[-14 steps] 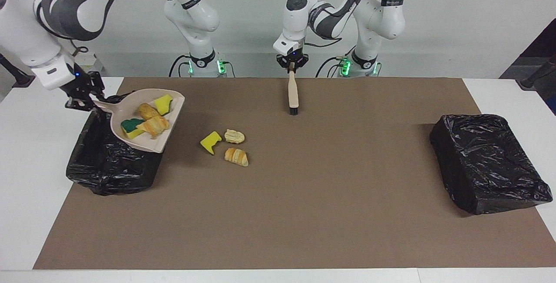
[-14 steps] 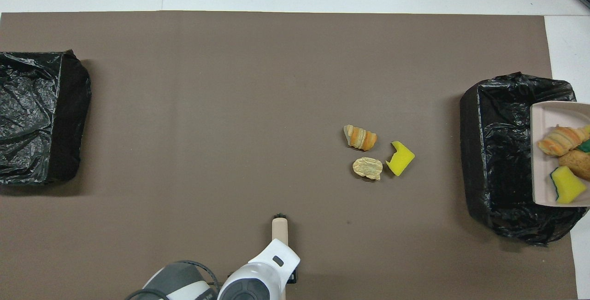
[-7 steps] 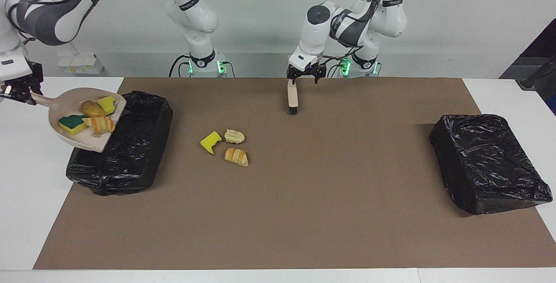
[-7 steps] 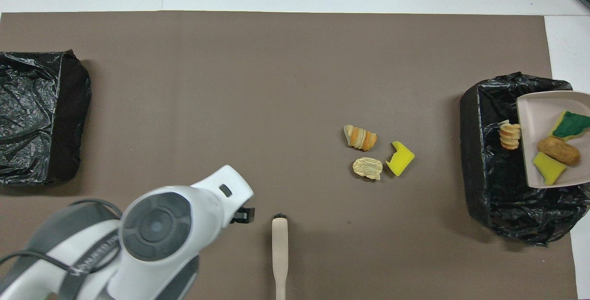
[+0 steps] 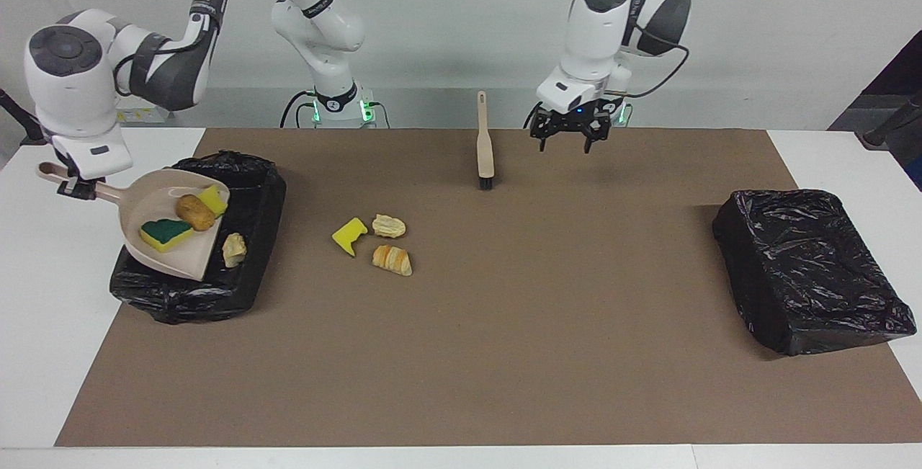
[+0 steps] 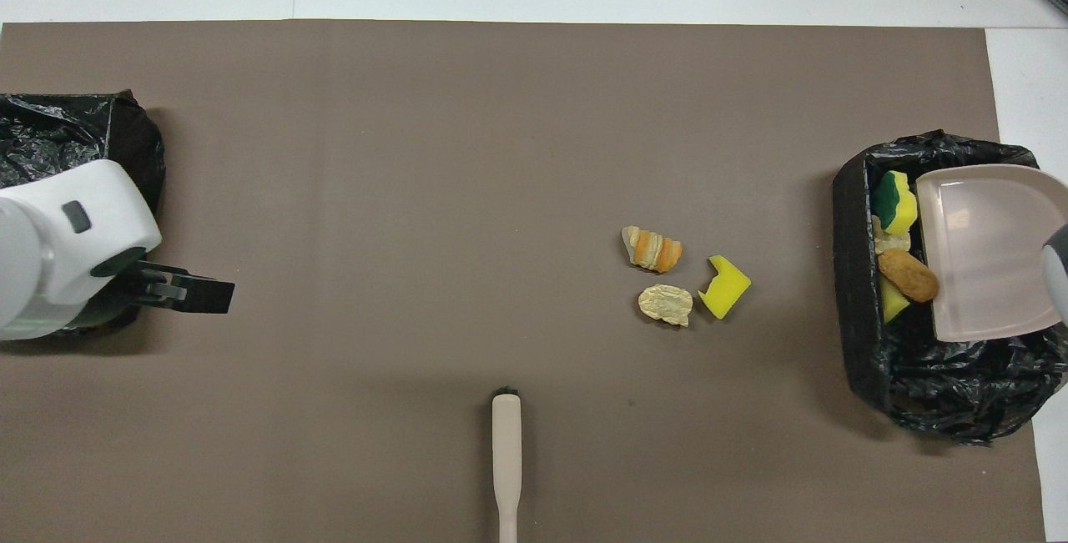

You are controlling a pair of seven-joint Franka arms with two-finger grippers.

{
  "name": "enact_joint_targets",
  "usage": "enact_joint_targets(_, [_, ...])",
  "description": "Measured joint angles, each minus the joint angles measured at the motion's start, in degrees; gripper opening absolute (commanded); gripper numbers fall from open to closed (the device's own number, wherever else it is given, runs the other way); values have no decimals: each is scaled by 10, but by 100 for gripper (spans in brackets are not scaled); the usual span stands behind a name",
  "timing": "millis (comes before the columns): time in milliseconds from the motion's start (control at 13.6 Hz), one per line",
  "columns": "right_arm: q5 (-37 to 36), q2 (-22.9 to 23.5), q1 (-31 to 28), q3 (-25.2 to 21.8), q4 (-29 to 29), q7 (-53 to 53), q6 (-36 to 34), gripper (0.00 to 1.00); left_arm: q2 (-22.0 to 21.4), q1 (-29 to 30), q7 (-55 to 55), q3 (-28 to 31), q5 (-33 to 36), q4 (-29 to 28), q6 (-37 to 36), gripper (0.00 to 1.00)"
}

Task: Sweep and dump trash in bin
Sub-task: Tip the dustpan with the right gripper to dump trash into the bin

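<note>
Lying together, three trash scraps [image 5: 374,240] show yellow, tan and golden.

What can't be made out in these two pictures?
- Bottom of the bin under the dustpan: covered by the pan in both views.
- Brush handle's end: cut off by the overhead view's bottom edge.
- Other bin: partly covered by the left arm, overhead view.
- Right end effector: cut off by the overhead view's edge.

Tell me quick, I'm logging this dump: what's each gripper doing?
Left gripper: open, empty, above the mat.
Right gripper: shut on the dustpan handle, over the bin.
</note>
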Motion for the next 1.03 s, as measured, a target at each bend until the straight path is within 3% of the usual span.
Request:
enact_joint_targets(368, [-52, -31, 10, 15, 33, -53, -59, 0, 75, 16, 1, 0, 0, 143, -86, 100])
enact_joint_targets(589, [-45, -52, 23, 38, 96, -74, -127, 0, 101, 24, 1, 0, 0, 162, -90, 100])
enact_joint_targets(737, [0, -58, 25, 60, 116, -27, -152, 0, 100, 25, 1, 0, 0, 162, -99, 100])
enact_joint_targets(1032, [166, -66, 31, 75, 120, 220, -157, 0, 98, 26, 1, 0, 0, 162, -103, 100])
